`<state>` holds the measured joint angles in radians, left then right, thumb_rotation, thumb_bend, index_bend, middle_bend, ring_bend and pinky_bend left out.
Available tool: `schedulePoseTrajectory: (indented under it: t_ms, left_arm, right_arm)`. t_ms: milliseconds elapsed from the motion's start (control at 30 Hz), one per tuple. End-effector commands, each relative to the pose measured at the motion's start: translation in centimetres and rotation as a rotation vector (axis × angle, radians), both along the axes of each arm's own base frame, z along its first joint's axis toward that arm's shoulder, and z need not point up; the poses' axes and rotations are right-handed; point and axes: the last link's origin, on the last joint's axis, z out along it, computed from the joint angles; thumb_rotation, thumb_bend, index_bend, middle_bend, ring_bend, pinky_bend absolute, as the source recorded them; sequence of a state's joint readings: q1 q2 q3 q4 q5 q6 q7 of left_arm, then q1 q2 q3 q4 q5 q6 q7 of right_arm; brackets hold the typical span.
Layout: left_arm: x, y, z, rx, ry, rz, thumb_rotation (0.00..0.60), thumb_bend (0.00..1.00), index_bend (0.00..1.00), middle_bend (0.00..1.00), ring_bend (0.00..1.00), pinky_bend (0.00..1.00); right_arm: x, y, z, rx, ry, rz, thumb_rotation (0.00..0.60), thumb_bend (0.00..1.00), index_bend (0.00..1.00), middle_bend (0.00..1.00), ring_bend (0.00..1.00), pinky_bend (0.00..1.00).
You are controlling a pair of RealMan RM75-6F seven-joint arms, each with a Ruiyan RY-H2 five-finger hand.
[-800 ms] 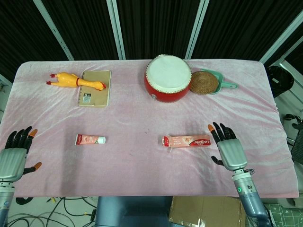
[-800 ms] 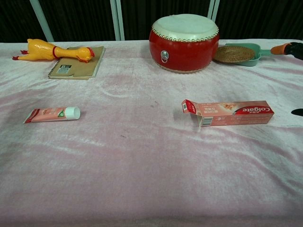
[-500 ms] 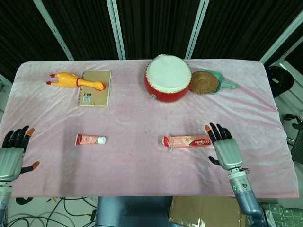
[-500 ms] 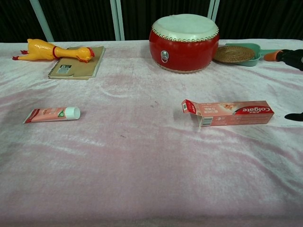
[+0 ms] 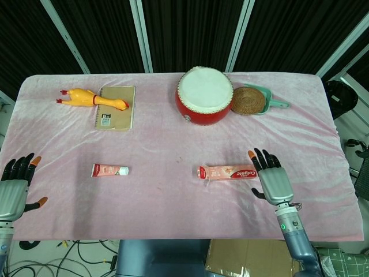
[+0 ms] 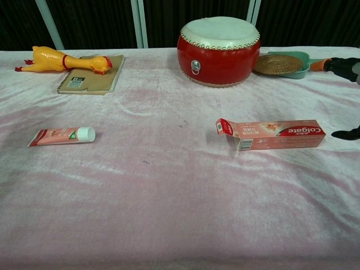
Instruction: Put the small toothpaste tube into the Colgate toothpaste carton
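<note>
The small toothpaste tube point(image 5: 109, 170) point(image 6: 62, 135) lies flat on the pink cloth at the left, white cap pointing right. The Colgate carton point(image 5: 228, 172) point(image 6: 271, 134) lies flat right of centre, its left end flap open. My right hand point(image 5: 268, 179) hovers just right of the carton's closed end, fingers spread and holding nothing; only its fingertips point(image 6: 344, 64) show at the chest view's right edge. My left hand point(image 5: 16, 183) is at the table's left front edge, well left of the tube, fingers apart and empty.
At the back stand a red drum point(image 5: 204, 95) point(image 6: 219, 49), a teal dustpan with a woven coaster point(image 5: 251, 100), a brown notebook point(image 5: 115, 108) and a yellow rubber chicken point(image 5: 91, 97). Pink cloth point(image 5: 167, 144) covers the table.
My right hand has crept left toward the carton's closed end. My left hand has barely moved. The tube and carton have not moved.
</note>
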<state>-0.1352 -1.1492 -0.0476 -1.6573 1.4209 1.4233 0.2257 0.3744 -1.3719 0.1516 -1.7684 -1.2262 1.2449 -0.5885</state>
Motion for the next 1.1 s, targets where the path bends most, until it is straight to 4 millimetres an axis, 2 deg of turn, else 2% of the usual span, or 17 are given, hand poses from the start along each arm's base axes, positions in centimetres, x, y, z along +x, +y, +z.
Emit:
schedulePoseTrajectory:
  t_ms: [33,233,400,567,733,1100]
  left_arm:
    - [0.0,0.0,0.0,0.001,0.002,0.0,0.6,0.0,0.0,0.0,0.0,0.0]
    - [-0.1,0.1,-0.1,0.005,0.011,0.008,0.6,0.0,0.0,0.0,0.0,0.0]
    - [-0.1,0.3,-0.2,0.012,0.009,0.008,0.6,0.0,0.0,0.0,0.0,0.0]
    - [-0.1,0.5,-0.5,0.012,0.016,0.001,0.6,0.0,0.0,0.0,0.0,0.0]
    - [-0.2,0.6,-0.6,0.009,0.017,0.002,0.6,0.0,0.0,0.0,0.0,0.0]
    - [-0.3,0.8,-0.7,0.003,0.013,0.003,0.6,0.0,0.0,0.0,0.0,0.0]
  right_arm:
    - [-0.2,-0.2,-0.1,0.004,0.007,-0.005,0.6,0.15,0.0,0.0,0.0,0.11]
    - [-0.7,-1.1,-0.7,0.022,0.026,-0.023,0.6,0.16,0.0,0.0,0.0,0.11]
    - [-1.2,-2.0,-1.4,0.032,0.033,-0.033,0.6,0.18,0.02,0.08,0.05,0.11]
    - [-1.9,-3.0,-2.4,0.054,0.042,-0.051,0.6,0.18,0.04,0.1,0.07,0.12]
    - [-2.1,-4.0,-3.3,0.067,0.048,-0.053,0.6,0.19,0.11,0.17,0.13,0.15]
    - [-2.8,-5.1,-5.1,0.097,0.055,-0.078,0.6,0.2,0.21,0.23,0.18,0.18]
